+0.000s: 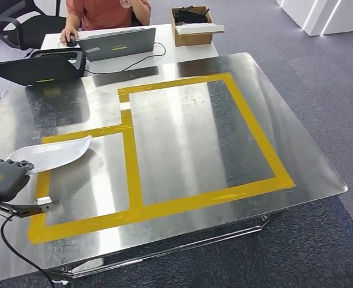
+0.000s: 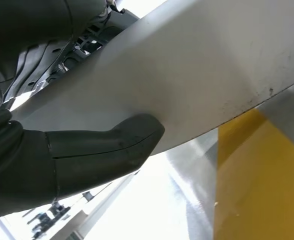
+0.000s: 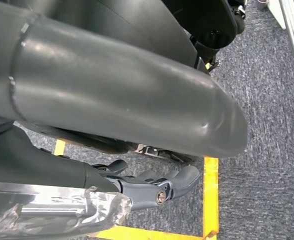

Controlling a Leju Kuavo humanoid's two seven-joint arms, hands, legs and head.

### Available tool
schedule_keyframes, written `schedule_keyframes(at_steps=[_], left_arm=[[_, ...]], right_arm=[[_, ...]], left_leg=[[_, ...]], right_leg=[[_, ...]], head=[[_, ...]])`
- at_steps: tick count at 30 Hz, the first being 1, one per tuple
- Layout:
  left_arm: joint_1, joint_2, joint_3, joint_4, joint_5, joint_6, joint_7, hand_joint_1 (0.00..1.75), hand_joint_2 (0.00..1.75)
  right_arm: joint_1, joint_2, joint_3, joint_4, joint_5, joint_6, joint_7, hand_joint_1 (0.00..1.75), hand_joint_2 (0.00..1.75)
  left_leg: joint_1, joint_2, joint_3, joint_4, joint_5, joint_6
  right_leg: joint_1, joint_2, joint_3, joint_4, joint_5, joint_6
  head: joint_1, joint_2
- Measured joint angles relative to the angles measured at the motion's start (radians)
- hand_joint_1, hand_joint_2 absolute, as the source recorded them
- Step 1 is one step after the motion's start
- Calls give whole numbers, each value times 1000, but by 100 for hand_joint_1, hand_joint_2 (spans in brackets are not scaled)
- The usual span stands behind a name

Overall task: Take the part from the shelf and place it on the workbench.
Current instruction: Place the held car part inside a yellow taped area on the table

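Table [image 1: 265, 96]: polished sheet-metal top, reflective, on metal frame. Yellow tape [image 1: 134, 174] stuck flat on top, marking two adjoining rectangles: smaller at near left, larger at right. White curved part [image 1: 57, 153] over left rectangle's far-left corner; contact with top cannot be told. Black laptop-like case [image 1: 34, 69] at far-left corner. White table [image 1: 165, 36] butted against far edge, carrying grey laptop [image 1: 118, 43], black mouse [image 1: 72, 41], cardboard box [image 1: 192, 27], black cable [image 1: 143, 60]. Grey carpet floor [image 1: 328, 90] all round.
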Motion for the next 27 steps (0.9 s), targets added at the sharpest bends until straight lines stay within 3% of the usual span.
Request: schedule_keyframes(at_steps=[5,13,20,27], left_arm=[[66,20,14,-94,49,13,-46,175,175],[104,31,27,-156,65,13,-62,175,175],[198,36,28,-277,206,10,-219,175,175],[250,22,25,-361,245,3,-255,175,175]], right_arm=[[1,-1,0,0,-1,0,-6,0,0],[2,-2,0,0,-1,0,-8,0,0],[4,-2,0,0,-10,-19,-16,0,0],[5,2,0,-3,-13,-28,-15,0,0]], left_leg=[[0,0,0,0,0,0],[0,0,0,0,0,0],[0,0,0,0,0,0],[0,0,-1,0,0,-1]], right_leg=[[0,0,0,0,0,0],[0,-1,0,0,0,0],[0,0,0,0,0,0],[0,-1,-4,0,-1,-1]], head=[[0,0],[0,0],[0,0],[0,0]])
